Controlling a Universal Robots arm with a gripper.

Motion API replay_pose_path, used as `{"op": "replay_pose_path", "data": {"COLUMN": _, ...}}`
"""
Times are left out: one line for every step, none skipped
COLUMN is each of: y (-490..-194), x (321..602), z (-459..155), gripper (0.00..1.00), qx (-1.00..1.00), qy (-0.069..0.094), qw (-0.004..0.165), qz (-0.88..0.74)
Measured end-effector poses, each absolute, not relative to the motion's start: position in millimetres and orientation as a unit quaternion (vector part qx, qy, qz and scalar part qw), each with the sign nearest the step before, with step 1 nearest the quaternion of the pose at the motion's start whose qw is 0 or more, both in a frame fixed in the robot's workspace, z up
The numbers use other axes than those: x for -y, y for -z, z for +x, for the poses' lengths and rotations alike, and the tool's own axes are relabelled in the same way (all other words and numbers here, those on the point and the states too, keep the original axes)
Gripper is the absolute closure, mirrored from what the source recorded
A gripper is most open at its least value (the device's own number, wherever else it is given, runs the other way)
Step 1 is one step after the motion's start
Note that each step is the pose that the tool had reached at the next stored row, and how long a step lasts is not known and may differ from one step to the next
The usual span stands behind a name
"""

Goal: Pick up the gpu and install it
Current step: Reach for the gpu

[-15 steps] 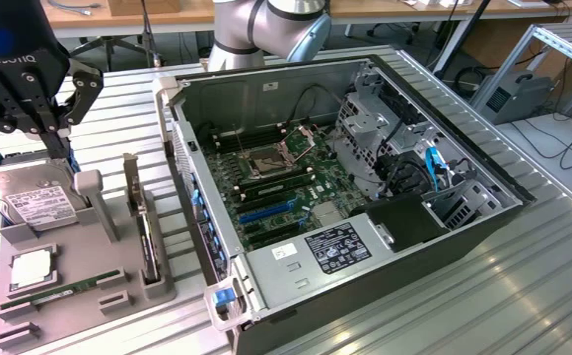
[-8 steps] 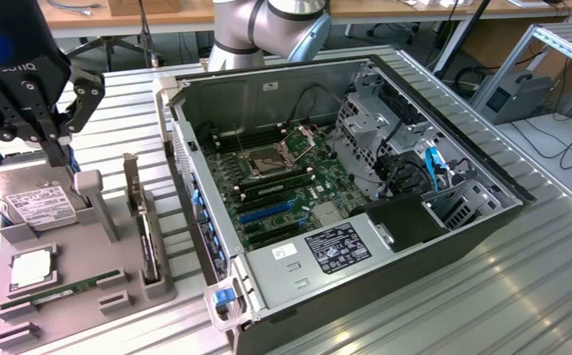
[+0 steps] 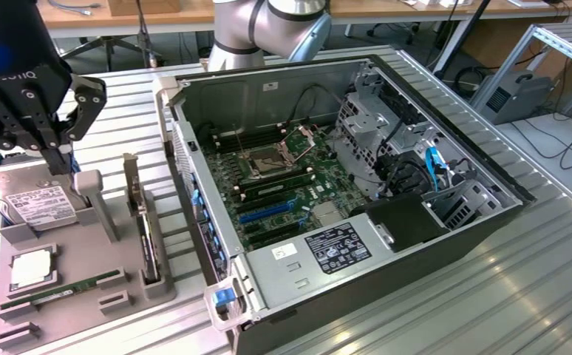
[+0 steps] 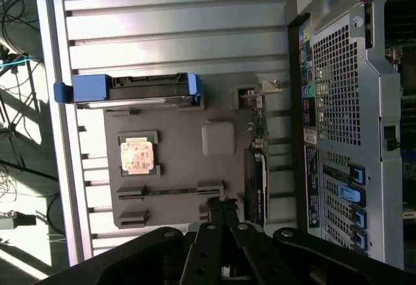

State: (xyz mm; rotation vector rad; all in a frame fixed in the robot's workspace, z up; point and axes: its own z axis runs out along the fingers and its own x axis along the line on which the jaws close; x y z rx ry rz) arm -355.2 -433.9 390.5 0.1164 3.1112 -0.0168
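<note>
The gpu (image 3: 140, 214) is a thin dark card standing on edge in a slot of the grey holder tray (image 3: 79, 310), just beside the open computer case (image 3: 266, 89). In the wrist view the gpu (image 4: 257, 174) runs along the tray edge closest to the case's rear panel. My black gripper (image 3: 61, 164) hangs above the tray's far end, on the exterior view's left of the card, fingers shut with nothing between them. From the wrist camera the shut gripper (image 4: 221, 203) hovers over the tray (image 4: 218, 138), apart from the card.
On the tray also sit a silver hard drive (image 3: 32, 203), a processor chip (image 3: 32, 266) and a green memory stick (image 3: 64, 290). The case's motherboard has blue slots (image 3: 266, 211). Its tall wall (image 3: 192, 185) rises right next to the gpu.
</note>
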Motion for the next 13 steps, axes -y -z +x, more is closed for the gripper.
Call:
{"op": "replay_pose_path", "data": {"y": -390, "x": 435, "z": -355, "gripper": 0.89, "qx": -0.999, "qy": 0.006, "qw": 0.014, "qz": 0.037}}
{"op": "replay_pose_path", "data": {"y": -390, "x": 436, "z": -355, "gripper": 0.89, "qx": -0.999, "qy": 0.006, "qw": 0.014, "qz": 0.037}}
{"op": "replay_pose_path", "data": {"y": -390, "x": 438, "z": -355, "gripper": 0.89, "qx": -0.999, "qy": 0.006, "qw": 0.014, "qz": 0.037}}
{"op": "replay_pose_path", "data": {"y": -390, "x": 439, "z": -355, "gripper": 0.89, "qx": -0.999, "qy": 0.006, "qw": 0.014, "qz": 0.037}}
{"op": "replay_pose_path", "data": {"y": -390, "x": 440, "z": -355, "gripper": 0.89, "qx": -0.999, "qy": 0.007, "qw": 0.014, "qz": 0.037}}
{"op": "replay_pose_path", "data": {"y": -390, "x": 441, "z": -355, "gripper": 0.89, "qx": -0.999, "qy": 0.007, "qw": 0.014, "qz": 0.037}}
{"op": "replay_pose_path", "data": {"y": -390, "x": 443, "z": -355, "gripper": 0.89, "qx": -0.999, "qy": 0.007, "qw": 0.014, "qz": 0.037}}
{"op": "replay_pose_path", "data": {"y": -390, "x": 444, "z": -355, "gripper": 0.89, "qx": -0.999, "qy": 0.007, "qw": 0.014, "qz": 0.037}}
{"op": "replay_pose_path", "data": {"y": -390, "x": 445, "z": -355, "gripper": 0.89, "qx": -0.999, "qy": 0.007, "qw": 0.014, "qz": 0.037}}
{"op": "replay_pose_path", "data": {"y": -390, "x": 447, "z": -355, "gripper": 0.89, "qx": -0.999, "qy": 0.007, "qw": 0.014, "qz": 0.037}}
{"op": "replay_pose_path", "data": {"y": -390, "x": 448, "z": -355, "gripper": 0.89, "qx": -0.999, "qy": 0.007, "qw": 0.014, "qz": 0.037}}
{"op": "replay_pose_path", "data": {"y": -390, "x": 450, "z": -355, "gripper": 0.89, "qx": -0.999, "qy": 0.008, "qw": 0.014, "qz": 0.037}}
{"op": "replay_pose_path", "data": {"y": -390, "x": 451, "z": -355, "gripper": 0.89, "qx": -0.999, "qy": 0.008, "qw": 0.014, "qz": 0.037}}
